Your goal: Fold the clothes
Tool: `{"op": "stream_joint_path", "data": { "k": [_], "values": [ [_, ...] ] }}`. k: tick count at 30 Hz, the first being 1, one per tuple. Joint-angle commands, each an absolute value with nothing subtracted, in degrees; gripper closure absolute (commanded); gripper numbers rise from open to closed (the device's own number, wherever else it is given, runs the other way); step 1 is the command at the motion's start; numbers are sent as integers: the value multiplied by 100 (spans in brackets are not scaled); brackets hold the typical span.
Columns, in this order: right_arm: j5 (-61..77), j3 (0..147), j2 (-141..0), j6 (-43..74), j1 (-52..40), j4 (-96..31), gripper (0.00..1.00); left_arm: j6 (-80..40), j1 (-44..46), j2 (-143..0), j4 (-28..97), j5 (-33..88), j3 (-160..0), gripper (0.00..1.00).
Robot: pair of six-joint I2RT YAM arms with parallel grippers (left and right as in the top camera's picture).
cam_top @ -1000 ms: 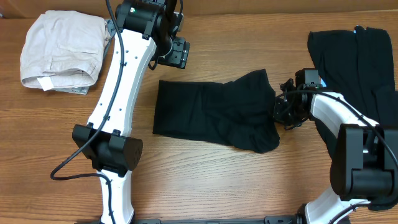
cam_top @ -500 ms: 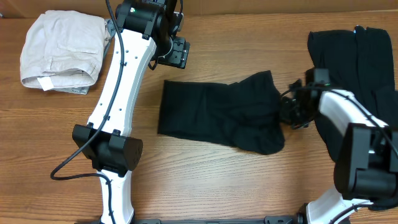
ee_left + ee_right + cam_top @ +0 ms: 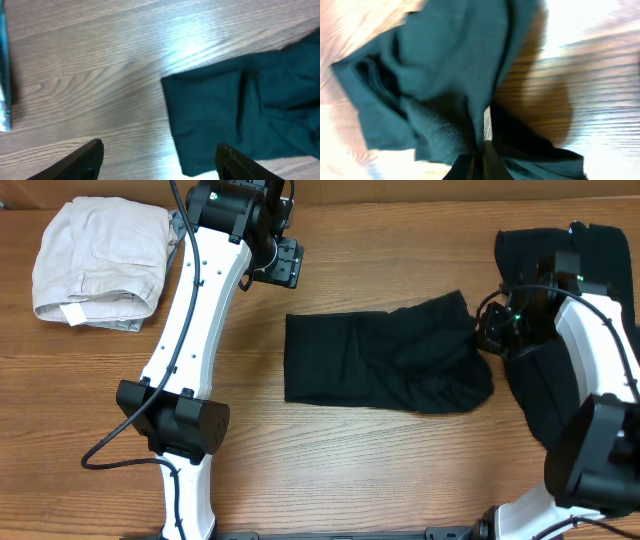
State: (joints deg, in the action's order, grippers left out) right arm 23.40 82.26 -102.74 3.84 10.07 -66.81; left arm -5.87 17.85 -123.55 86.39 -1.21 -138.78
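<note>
Wooden table (image 3: pixel 400 470) under both arms. The black garment (image 3: pixel 380 365) lies rumpled, stretching from the right claw (image 3: pixel 490 335) across toward the left claw (image 3: pixel 160 155). A second black heap (image 3: pixel 600 270) sits just behind the right claw, partly under its arm. Beige clothes (image 3: pixel 100 260) rest well off on the left claw's outer side. Left claw hangs wide, nothing between its fingers, the garment's corner just ahead. Right claw is pinched tight on the garment's edge, just beside a small white label (image 3: pixel 487 125).
</note>
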Motion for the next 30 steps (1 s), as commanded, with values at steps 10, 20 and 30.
{"op": "stream_joint_path", "data": {
  "k": [10,20,30],
  "values": [
    [2432,8890,-9317,982,-1363,-6497,96,-646,1052,-12346,8101,-357,-13837,26],
    [1667,8884,-10029,1981,-3164,-5203,96,-650,381,-12346,7988,-311,-13837,21],
    [1957,8919,-10720,2010,-3826,-4403,64,-690,189,-12346,7988,-290,-13837,16]
  ]
}}
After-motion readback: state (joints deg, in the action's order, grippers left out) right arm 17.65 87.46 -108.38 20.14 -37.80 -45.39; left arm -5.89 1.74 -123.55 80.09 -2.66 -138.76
